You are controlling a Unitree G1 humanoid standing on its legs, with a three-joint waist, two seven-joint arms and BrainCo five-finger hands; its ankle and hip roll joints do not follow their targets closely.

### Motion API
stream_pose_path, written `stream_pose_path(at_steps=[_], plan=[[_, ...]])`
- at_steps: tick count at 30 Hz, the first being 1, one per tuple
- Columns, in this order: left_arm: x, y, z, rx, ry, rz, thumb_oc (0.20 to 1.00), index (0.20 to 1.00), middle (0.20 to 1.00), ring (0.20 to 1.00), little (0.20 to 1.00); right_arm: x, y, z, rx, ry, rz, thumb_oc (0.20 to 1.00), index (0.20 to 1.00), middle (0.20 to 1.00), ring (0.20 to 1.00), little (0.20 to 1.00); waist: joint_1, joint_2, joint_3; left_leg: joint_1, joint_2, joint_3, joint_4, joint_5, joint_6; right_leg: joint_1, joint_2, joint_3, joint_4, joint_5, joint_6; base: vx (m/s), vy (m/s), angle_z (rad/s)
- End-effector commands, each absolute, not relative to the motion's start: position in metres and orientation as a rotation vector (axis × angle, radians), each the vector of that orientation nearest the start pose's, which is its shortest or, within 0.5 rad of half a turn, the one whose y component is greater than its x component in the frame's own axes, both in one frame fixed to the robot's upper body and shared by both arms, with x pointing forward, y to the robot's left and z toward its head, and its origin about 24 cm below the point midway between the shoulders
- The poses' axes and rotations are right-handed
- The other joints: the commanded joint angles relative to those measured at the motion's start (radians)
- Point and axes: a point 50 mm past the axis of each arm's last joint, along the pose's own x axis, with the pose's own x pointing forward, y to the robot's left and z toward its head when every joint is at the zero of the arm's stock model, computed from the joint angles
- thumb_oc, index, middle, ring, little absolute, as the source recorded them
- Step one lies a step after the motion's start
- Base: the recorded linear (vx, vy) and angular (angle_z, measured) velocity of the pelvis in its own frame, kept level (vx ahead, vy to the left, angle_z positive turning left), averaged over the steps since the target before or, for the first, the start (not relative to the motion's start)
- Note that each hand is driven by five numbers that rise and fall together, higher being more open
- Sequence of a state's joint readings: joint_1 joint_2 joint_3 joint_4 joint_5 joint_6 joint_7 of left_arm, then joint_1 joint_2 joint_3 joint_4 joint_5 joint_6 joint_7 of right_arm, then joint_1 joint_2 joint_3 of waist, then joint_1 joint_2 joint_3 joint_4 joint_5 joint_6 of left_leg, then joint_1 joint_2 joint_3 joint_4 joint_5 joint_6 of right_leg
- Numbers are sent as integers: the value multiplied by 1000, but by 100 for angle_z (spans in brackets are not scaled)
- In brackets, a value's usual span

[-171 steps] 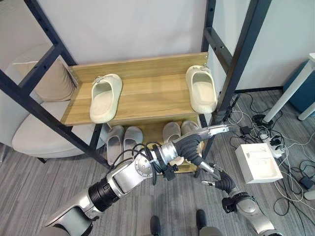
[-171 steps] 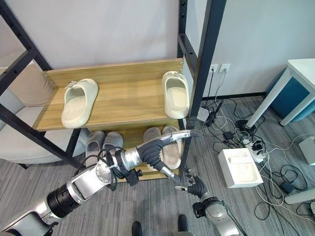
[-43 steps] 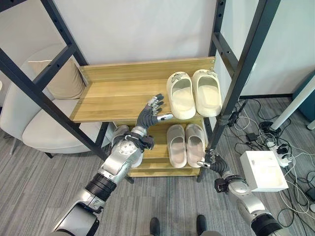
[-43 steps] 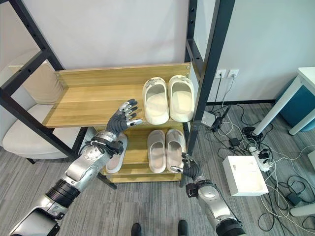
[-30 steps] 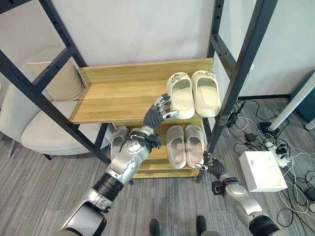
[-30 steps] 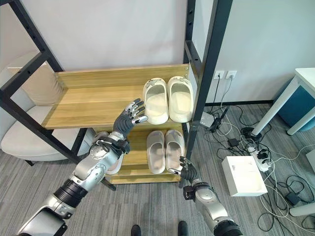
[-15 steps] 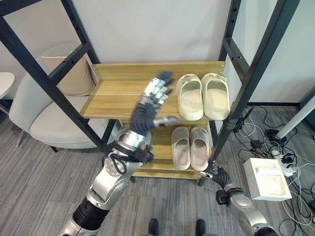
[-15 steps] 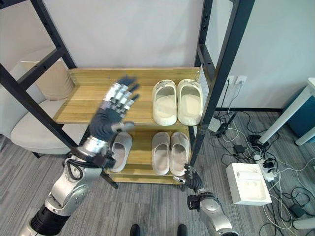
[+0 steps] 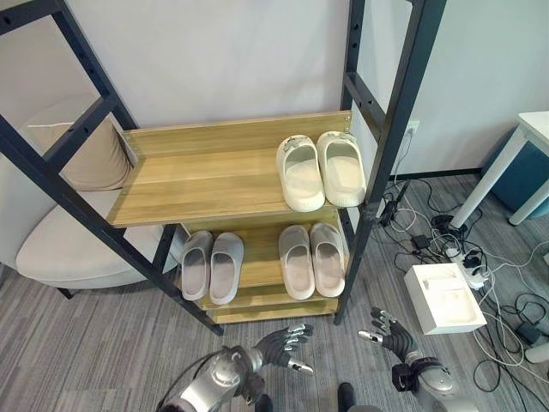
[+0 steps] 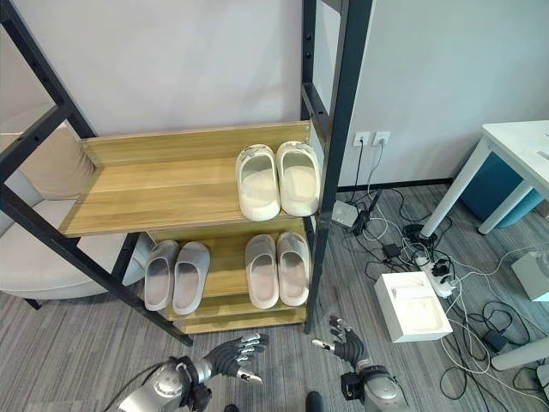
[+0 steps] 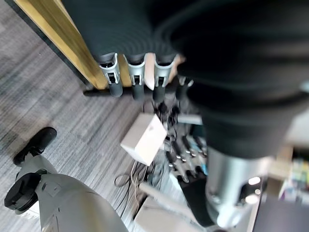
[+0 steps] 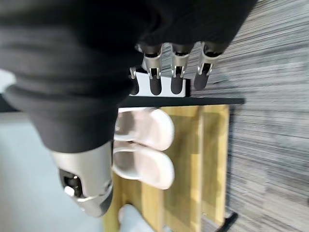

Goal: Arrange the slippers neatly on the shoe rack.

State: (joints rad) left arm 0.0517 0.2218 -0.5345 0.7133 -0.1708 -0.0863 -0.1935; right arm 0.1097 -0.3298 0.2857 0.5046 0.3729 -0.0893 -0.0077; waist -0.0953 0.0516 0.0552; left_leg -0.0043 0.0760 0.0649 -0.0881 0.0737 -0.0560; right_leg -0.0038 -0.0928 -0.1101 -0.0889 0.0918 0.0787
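The rack (image 9: 214, 184) has at least three wooden shelves inside a black frame (image 9: 403, 94). On the top shelf a cream pair (image 9: 319, 170) sits side by side, touching, at the shelf's 3 o'clock end, just beside the frame's right post; the remainder of that shelf is bare wood. On the next shelf down a grey pair (image 9: 210, 265) lies towards 9 o'clock and a pale pair (image 9: 312, 258) towards 3 o'clock, each pair with its two slippers close together and pointing the same way. The pale pair also shows in the right wrist view (image 12: 145, 145).

At 9 o'clock from the rack, behind the frame's slanted bars, stands a chair (image 9: 60, 249) with a cushion (image 9: 81, 159). At 4 o'clock from the rack a white box (image 9: 444, 297) lies on the grey floor (image 9: 94, 343), with a power strip (image 9: 467, 264) and loose cables just beyond it; a white table leg (image 9: 493, 180) slants in from 3 o'clock.

Nothing stands between the hands and the rack. The left hand (image 9: 279, 343) hangs low at 6 o'clock from the rack, fingers spread and straight, thumb apart, holding nothing. The right hand (image 9: 393, 333) is at 5 o'clock, near the foot of the right post, fingers also spread, probably relaxed, and empty
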Motion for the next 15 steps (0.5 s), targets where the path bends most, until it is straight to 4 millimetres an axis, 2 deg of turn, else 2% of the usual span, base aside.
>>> stream_pose_path(at_steps=[1,4,8,15], plan=[[190,132,-101,194,629,-388,1000,1000,1000,1000,1000,198,-180,-68,28,450,40,1000,1000,1000,1000,1000,16,-49,17,37,10,-12,1,-89,-10,21,-34,-34,2,-83,58,-6,-16,9],[200,148,-97,20,619,-144,1000,1000,1000,1000,1000,196,-183,-69,32,453,-12,1000,1000,1000,1000,1000,29,-58,14,37,8,-20,1,-85,-7,26,-36,-40,2,-84,56,2,-21,9],[209,158,-82,-48,535,-78,1000,1000,1000,1000,1000,193,-187,-69,20,452,-31,1000,1000,1000,1000,1000,34,-61,14,37,6,-23,1,-84,-5,28,-37,-40,2,-84,55,-1,-7,10],[214,166,-67,-86,458,-48,1000,1000,1000,1000,1000,190,-193,-69,17,453,-62,1000,1000,1000,1000,1000,38,-60,15,37,5,-23,1,-83,-2,30,-38,-39,2,-84,56,0,0,0]])
